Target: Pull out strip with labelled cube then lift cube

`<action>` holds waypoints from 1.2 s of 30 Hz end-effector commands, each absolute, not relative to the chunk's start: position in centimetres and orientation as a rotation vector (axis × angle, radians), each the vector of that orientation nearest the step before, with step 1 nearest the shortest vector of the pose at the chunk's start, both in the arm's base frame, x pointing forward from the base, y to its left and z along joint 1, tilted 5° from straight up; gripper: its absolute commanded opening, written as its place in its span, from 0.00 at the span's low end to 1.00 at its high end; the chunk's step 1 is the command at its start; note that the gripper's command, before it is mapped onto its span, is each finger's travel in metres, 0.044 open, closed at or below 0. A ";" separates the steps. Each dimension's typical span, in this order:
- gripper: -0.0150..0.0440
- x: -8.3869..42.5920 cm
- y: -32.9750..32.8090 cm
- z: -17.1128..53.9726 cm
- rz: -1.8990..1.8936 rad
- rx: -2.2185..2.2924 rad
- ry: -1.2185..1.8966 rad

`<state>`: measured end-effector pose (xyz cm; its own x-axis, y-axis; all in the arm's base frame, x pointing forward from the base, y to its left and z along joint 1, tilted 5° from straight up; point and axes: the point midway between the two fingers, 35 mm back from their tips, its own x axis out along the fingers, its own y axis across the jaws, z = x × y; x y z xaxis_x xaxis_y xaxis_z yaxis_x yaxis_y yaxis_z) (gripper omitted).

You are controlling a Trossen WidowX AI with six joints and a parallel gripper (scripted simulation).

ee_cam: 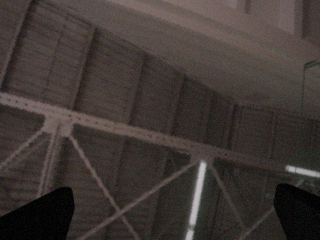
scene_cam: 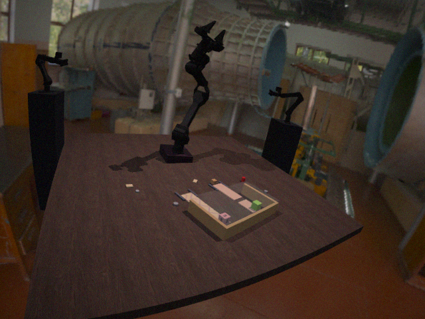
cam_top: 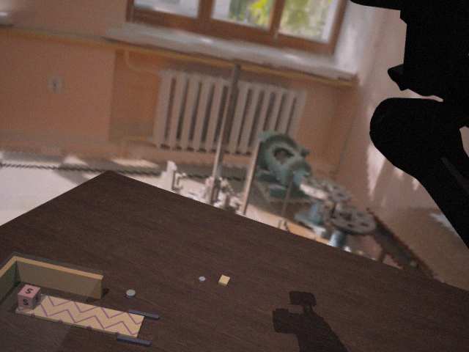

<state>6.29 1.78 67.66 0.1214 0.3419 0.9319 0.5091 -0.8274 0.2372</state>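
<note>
A pink cube marked S [cam_top: 28, 296] [scene_cam: 224, 216] sits on the far end of a cream strip with purple zigzag lines [cam_top: 86, 314] [scene_cam: 206, 207]. This strip runs in one piece out of the open side of a low tan tray [cam_top: 56, 278] [scene_cam: 240, 224]. A plain pink strip [scene_cam: 226, 191] lies beside it in the tray, with a gap before its short end piece [scene_cam: 246, 203], where a green cube [scene_cam: 255, 205] sits. My gripper [scene_cam: 212, 32] [ee_cam: 175, 198] is open and empty. It is raised high over the arm base and points upward, far from the tray.
Dark bars [cam_top: 143, 314] [cam_top: 133, 340] flank the zigzag strip's near end. Grey discs [cam_top: 130, 292] [cam_top: 201, 279] and a tan tile [cam_top: 224, 279] lie on the table. A small red piece [scene_cam: 243, 178] and a brown block [scene_cam: 214, 180] lie behind the tray. Two black pedestals [scene_cam: 46, 137] [scene_cam: 281, 144] stand at the table's sides.
</note>
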 end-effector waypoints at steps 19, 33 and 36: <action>0.93 25.3 -3.5 54.6 -0.417 -1.228 -0.621; 0.93 32.0 1.8 34.4 0.146 -0.430 -0.008; 0.93 31.6 3.4 29.7 0.208 -0.282 0.157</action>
